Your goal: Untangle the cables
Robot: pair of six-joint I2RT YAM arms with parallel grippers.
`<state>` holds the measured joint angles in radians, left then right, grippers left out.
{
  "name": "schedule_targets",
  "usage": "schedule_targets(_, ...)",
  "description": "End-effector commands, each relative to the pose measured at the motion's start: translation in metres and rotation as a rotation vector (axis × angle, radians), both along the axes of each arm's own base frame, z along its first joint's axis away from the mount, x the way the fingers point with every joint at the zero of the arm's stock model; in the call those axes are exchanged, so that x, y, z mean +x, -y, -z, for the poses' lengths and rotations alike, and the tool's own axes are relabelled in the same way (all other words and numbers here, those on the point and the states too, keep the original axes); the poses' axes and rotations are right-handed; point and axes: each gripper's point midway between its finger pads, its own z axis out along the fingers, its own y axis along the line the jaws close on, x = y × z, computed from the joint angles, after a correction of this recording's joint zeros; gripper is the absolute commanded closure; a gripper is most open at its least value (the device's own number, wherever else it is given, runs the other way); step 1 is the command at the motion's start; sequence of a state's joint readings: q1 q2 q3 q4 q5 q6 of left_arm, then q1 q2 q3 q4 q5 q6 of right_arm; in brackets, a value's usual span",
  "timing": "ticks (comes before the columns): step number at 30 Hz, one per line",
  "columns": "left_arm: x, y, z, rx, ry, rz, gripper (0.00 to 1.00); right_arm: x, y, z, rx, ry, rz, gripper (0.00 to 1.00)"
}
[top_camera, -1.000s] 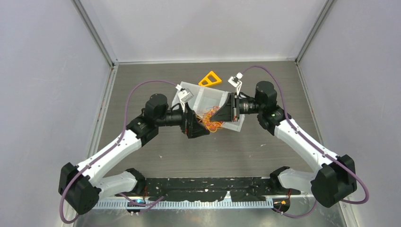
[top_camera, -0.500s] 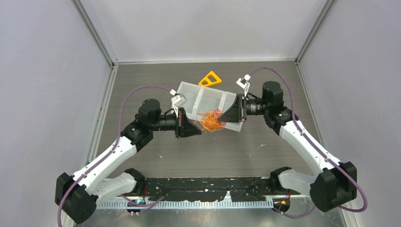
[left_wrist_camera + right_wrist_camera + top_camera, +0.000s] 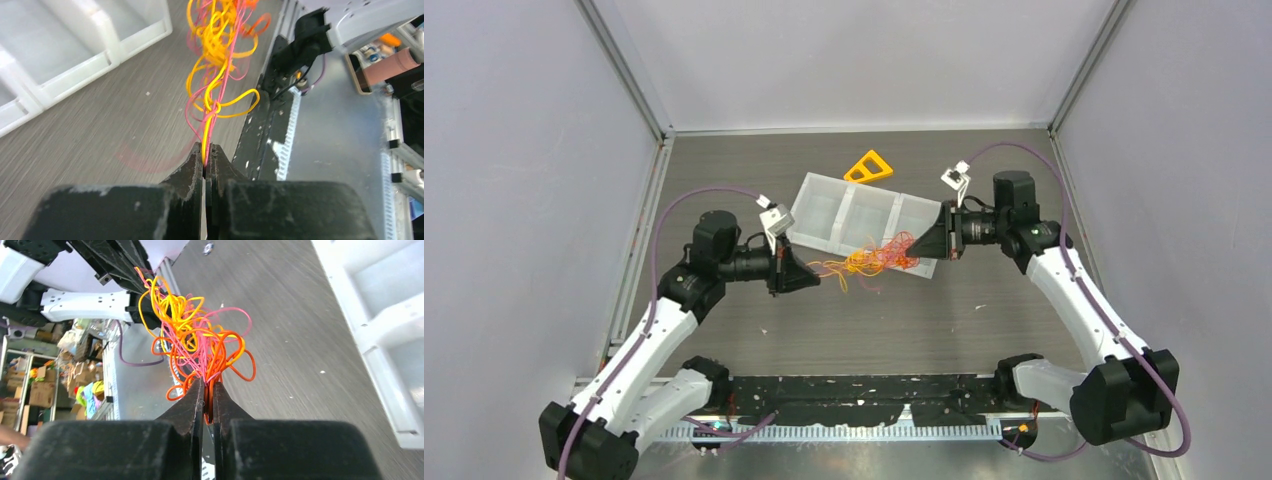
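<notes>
stretching left to right across the middle of the table (image 3: 874,320), the cables (image 3: 869,262) form one tangled bundle of yellow, pink and orange strands. its long axis runs from the left gripper (image 3: 809,279) slightly back toward the right gripper (image 3: 919,243). the thickest knot sits nearer the right end, over the near edge of the white compartment tray (image 3: 824,205), and the left end thins to a few strands. in the left wrist view the left jaws are pinched narrow on a yellow and a pink strand, with a small knot just beyond the tips. in the right wrist view the right jaws are clamped on a bunch of orange and pink loops.

half a second ago the bundle was a compact clump between grippers that stood close together. since then both arms have drawn apart, about equally far, and the clump has been pulled into a longer, looser line. the tray and the orange triangle (image 3: 868,167) behind it lie where they were.

bare tabletop lies on the near side of the cables down to the black strip (image 3: 874,388) at the front edge, and outward on both sides toward the table's side edges, well apart from both grippers. the tray is just behind the bundle.
</notes>
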<state>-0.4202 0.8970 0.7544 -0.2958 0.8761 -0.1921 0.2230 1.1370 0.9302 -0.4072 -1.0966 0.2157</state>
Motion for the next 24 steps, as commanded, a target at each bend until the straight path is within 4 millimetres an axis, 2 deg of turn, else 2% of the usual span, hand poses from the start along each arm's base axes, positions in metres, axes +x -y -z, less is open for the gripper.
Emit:
schedule_targets(1, -0.013, -0.028, 0.028, 0.111, -0.004, 0.015, 1.0, 0.017, 0.03, 0.003, -0.111, 0.098, 0.065, 0.95)
schedule_targets(5, -0.008, -0.055, 0.043, 0.171, -0.02, -0.052, 1.0, 0.023, 0.05, 0.013, -0.156, 0.086, 0.118, 0.95)
schedule_targets(9, 0.011, -0.079, 0.039, 0.184, -0.017, -0.155, 1.0, 0.036, 0.084, 0.014, -0.187, 0.081, 0.2, 0.95)
schedule_targets(12, 0.016, -0.093, 0.042, 0.257, -0.014, -0.169, 1.0, 0.041, 0.108, 0.011, -0.217, 0.083, 0.251, 0.95)
schedule_targets(16, 0.022, -0.117, 0.049, 0.364, 0.045, -0.179, 1.0, 0.038, 0.13, 0.014, -0.256, 0.077, 0.279, 0.95)
schedule_targets(19, 0.026, -0.138, 0.056, 0.431, 0.078, -0.204, 1.0, 0.027, 0.139, 0.02, -0.281, 0.048, 0.263, 0.95)
schedule_targets(24, 0.026, -0.169, 0.068, 0.51, 0.074, -0.233, 1.0, 0.029, 0.17, 0.022, -0.322, 0.037, 0.332, 0.95)
